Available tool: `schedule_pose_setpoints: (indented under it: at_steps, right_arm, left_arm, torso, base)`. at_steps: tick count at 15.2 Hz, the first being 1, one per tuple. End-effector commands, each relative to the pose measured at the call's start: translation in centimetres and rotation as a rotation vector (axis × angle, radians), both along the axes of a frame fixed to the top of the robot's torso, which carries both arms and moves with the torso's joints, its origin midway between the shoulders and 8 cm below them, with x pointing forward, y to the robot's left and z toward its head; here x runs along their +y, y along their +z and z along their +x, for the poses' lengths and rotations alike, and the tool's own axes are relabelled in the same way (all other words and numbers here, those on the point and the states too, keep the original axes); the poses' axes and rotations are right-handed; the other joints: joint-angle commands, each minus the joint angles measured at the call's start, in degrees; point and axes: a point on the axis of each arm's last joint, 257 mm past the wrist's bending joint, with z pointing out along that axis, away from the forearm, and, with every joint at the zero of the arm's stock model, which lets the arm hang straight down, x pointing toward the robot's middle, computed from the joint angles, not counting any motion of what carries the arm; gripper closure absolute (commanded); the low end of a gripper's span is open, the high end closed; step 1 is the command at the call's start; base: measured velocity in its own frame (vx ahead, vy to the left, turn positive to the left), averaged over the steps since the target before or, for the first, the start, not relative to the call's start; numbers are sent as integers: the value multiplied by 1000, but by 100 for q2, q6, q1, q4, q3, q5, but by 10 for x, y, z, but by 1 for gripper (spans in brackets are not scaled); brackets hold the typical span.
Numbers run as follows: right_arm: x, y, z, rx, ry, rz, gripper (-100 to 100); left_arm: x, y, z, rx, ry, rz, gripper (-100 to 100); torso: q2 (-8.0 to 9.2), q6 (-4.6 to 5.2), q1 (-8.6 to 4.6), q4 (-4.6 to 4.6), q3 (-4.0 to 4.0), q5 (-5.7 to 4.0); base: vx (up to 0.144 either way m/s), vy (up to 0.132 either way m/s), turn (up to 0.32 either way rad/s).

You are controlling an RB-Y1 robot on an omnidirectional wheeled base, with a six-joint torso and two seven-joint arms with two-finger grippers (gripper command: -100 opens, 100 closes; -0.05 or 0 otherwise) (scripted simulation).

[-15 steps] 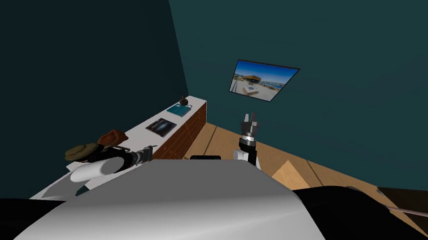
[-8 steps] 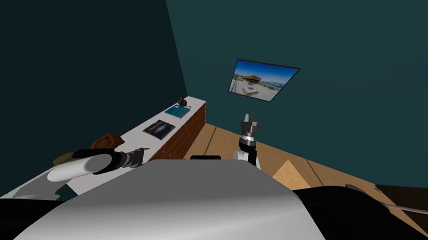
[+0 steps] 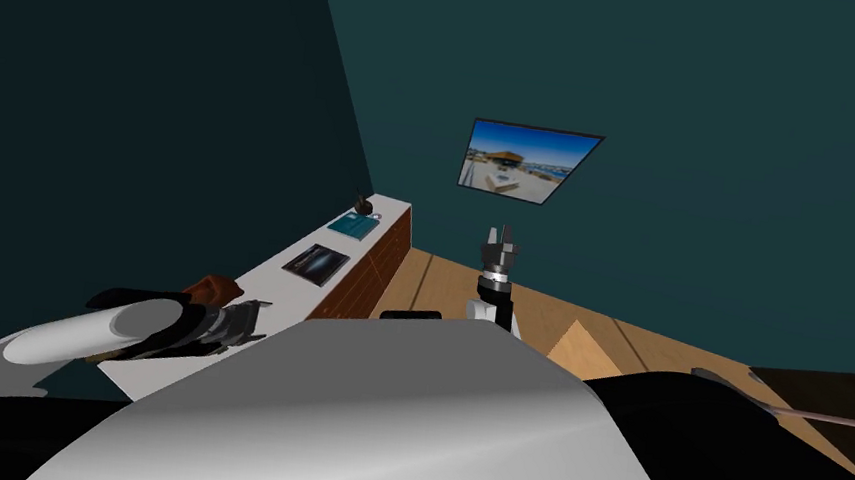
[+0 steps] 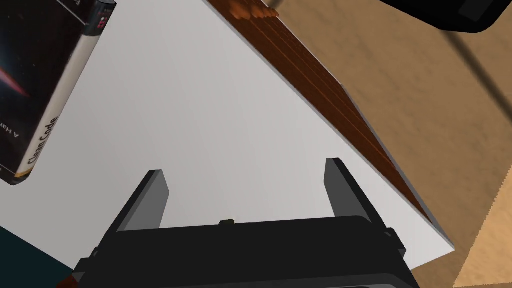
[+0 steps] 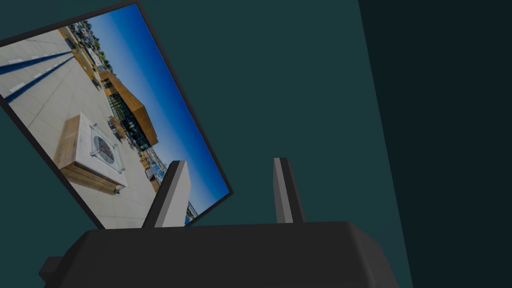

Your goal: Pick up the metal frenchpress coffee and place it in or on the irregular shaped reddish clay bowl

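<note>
French press [image 3: 364, 205] at far end of tabletop [image 4: 200, 110], well apart from reddish bowl [image 3: 214, 286]. Left pincer [image 4: 245, 175] pulled back near bowl, blades apart, empty; right pincer [image 3: 502, 238] raised, blades apart. Grasp not begun; reach to press now longer.

My left arm reaches low to the side, left gripper [image 4: 244, 170] spread wide. My right gripper [image 5: 230, 162] points up, fingers [image 5: 175, 195] a little apart.
</note>
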Motion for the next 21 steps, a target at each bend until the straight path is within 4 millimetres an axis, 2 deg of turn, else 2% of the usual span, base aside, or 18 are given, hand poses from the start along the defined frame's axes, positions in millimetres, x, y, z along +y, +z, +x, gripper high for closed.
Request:
schedule_pose_setpoints:
  at_steps: [1,2,3,4,5,8,10,14,15,16,17,18,19,21]
  right_arm:
    - [0,0,0,0,0,0,0]
    - [0,0,0,0,0,0,0]
    - [0,0,0,0,0,0,0]
    - [0,0,0,0,0,0,0]
    - [0,0,0,0,0,0,0]
    - [0,0,0,0,0,0,0]
    - [0,0,0,0,0,0,0]
    - [0,0,0,0,0,0,0]
    - [0,0,0,0,0,0,0]
    - [0,0,0,0,0,0,0]
    - [0,0,0,0,0,0,0]
    - [0,0,0,0,0,0,0]
    - [0,0,0,0,0,0,0]
    - [0,0,0,0,0,0,0]
  left_arm:
    - [19,14,-5,38,49,5,-100]
    - [18,13,-9,52,48,0,-100]
    - [31,25,-9,65,81,7,-100]
    - [29,25,-12,77,81,3,-100]
    - [41,37,-12,88,112,10,-100]
    - [49,47,-17,116,140,9,-100]
    - [61,65,-21,144,188,12,-100]
    - [71,79,-27,174,240,10,-100]
    - [69,74,-24,160,219,13,-100]
    - [72,59,-32,167,238,13,-100]
    - [73,54,-35,169,241,14,-100]
    - [70,64,-32,169,236,12,-100]
    - [70,62,-32,168,237,12,100]
    - [70,62,-32,168,237,13,100]
  torso:
    - [0,0,0,0,0,0]
    - [-1,0,3,0,0,0]
    - [-1,-1,5,0,-1,1]
    - [-3,-1,8,0,-2,1]
    - [-3,-1,9,-1,-2,2]
    - [1,-1,13,0,0,2]
    - [8,-2,9,2,5,2]
    - [16,-3,9,3,9,2]
    - [21,-3,10,4,12,3]
    - [24,-2,3,5,14,3]
    - [24,0,-6,5,14,3]
    - [23,1,-14,5,13,1]
    - [23,-1,-18,5,13,-2]
    - [25,-1,-20,5,14,-3]
  base:
    - [56,52,-7]
    - [59,58,-8]
    - [66,64,0]
    - [63,66,1]
    - [60,77,11]
    - [47,71,8]
    - [32,64,26]
    - [17,64,35]
    - [-1,41,16]
    - [6,10,-76]
    - [13,-8,-124]
    - [8,-6,-46]
    - [0,0,0]
    - [0,0,0]
